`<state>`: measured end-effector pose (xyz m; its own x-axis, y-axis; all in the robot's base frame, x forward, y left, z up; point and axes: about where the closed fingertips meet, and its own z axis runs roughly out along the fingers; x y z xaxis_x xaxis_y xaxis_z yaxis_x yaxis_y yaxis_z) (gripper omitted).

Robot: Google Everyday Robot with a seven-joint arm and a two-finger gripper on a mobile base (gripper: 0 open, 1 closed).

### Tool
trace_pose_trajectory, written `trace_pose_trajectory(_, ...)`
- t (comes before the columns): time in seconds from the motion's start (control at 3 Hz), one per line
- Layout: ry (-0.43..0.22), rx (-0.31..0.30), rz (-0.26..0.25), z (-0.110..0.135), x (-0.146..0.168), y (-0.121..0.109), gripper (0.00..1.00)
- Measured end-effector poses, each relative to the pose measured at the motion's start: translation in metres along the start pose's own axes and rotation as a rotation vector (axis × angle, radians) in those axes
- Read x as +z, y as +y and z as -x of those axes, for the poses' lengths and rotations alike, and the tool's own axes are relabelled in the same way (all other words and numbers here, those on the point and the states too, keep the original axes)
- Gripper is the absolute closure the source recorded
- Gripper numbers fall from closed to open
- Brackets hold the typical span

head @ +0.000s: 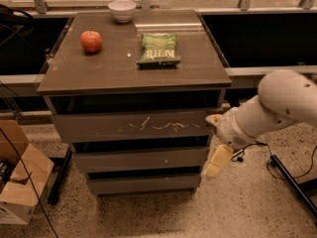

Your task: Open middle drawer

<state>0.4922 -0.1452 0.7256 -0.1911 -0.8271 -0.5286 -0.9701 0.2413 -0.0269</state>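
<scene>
The middle drawer (141, 158) is a plain grey-brown front panel, set between the scratched top drawer (133, 126) and the narrow bottom drawer (141, 184). It sits flush with the other fronts. My gripper (216, 141) is at the cabinet's right front corner, level with the middle drawer's right end. Its two cream fingers (218, 161) are spread apart, one above and one below, and hold nothing. I cannot tell whether they touch the drawer.
On the cabinet top (114, 71) lie a red apple (91, 40), a green chip bag (158, 48) and a white bowl (122, 10). A cardboard box (20, 182) stands on the floor at the left. Cables and a black leg (292, 182) lie at the right.
</scene>
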Motion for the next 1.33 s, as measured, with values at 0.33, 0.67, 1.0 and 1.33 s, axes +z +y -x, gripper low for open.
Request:
trace_pose_trajectory(0.33, 0.000, 0.063, -0.040, -0.026, 0.041, -0.008, 0.00)
trace_pose_trajectory(0.67, -0.021, 0.095, -0.058, -0.047, 0.075, -0.022, 0.00)
trace_pose_trajectory(1.0, -0.050, 0.107, -0.056, -0.061, 0.108, -0.039, 0.00)
trace_pose_trajectory(1.33, -0.103, 0.134, -0.029, -0.072, 0.144, -0.047, 0.00)
